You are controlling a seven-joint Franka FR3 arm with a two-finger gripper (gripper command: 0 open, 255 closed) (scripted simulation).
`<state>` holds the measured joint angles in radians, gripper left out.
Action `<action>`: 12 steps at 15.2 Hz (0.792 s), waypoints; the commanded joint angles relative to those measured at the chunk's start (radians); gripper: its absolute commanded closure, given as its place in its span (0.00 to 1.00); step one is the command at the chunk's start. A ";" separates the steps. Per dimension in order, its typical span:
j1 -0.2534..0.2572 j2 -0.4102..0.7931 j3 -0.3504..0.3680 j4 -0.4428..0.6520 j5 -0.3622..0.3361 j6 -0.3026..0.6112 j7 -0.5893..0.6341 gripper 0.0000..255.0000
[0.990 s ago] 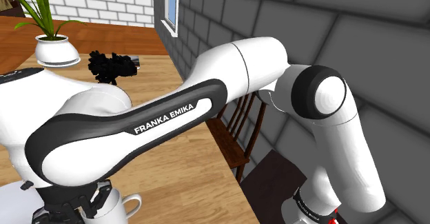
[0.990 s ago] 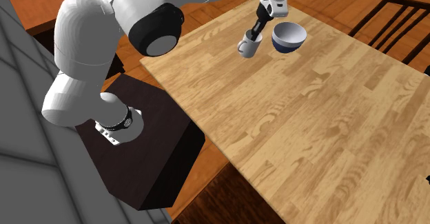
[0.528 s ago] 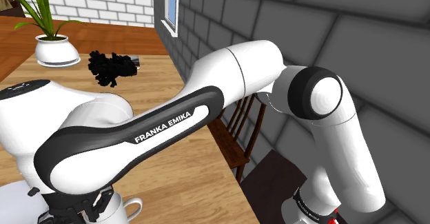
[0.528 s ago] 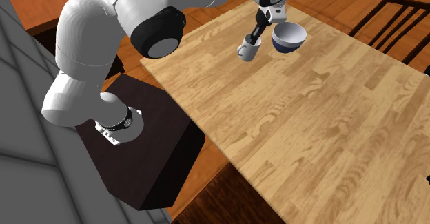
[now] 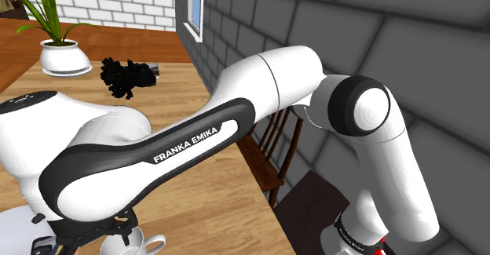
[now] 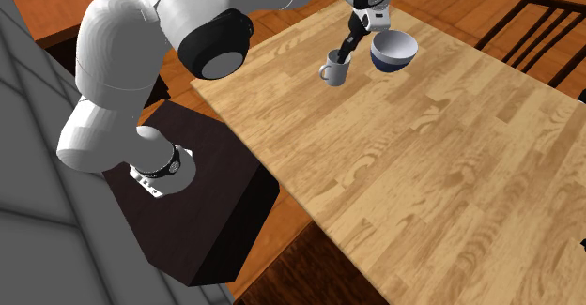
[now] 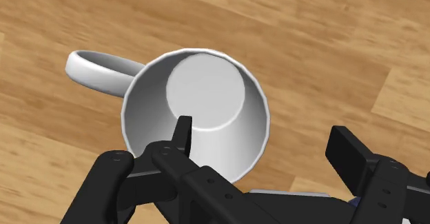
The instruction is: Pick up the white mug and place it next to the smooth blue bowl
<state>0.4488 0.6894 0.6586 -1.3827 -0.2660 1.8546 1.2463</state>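
Observation:
The white mug (image 6: 333,68) stands upright on the wooden table (image 6: 423,162), close beside the blue bowl with a white inside (image 6: 393,50). My black gripper (image 6: 349,46) hangs right over the mug's rim. In the wrist view the gripper (image 7: 265,147) is open: one finger (image 7: 182,129) reaches inside the mug (image 7: 196,112), the other finger (image 7: 344,154) stands well outside its wall, and neither presses on it. The handle points away from the fingers. In the shoulder view the mug (image 5: 148,244) peeks out below my forearm.
A potted plant (image 5: 63,57) and a black lumpy object (image 5: 126,74) sit at the table's far end. A wooden chair (image 5: 271,147) stands between table and grey wall, another chair (image 6: 535,31) at the opposite side. The dark stand (image 6: 202,205) adjoins the table's edge.
The fingers were shut on the mug's wall and have now spread apart. The mug has dropped a little and rests on the table.

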 commanded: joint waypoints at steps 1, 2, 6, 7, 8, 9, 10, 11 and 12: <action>0.000 0.000 0.000 0.000 0.000 0.000 0.000 0.00; 0.002 -0.005 0.003 0.027 0.004 -0.031 -0.004 0.00; 0.013 -0.011 0.007 0.116 0.012 -0.121 -0.013 0.00; 0.012 -0.012 0.007 0.116 0.012 -0.121 -0.013 0.00; 0.013 -0.011 0.007 0.116 0.012 -0.121 -0.013 0.00; 0.013 -0.011 0.007 0.116 0.012 -0.121 -0.013 0.00; 0.013 -0.011 0.007 0.116 0.012 -0.121 -0.013 0.00; 0.013 -0.011 0.007 0.116 0.012 -0.121 -0.013 0.00; 0.013 -0.011 0.007 0.116 0.012 -0.121 -0.013 0.00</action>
<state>0.4614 0.6779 0.6651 -1.2669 -0.2542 1.7338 1.2335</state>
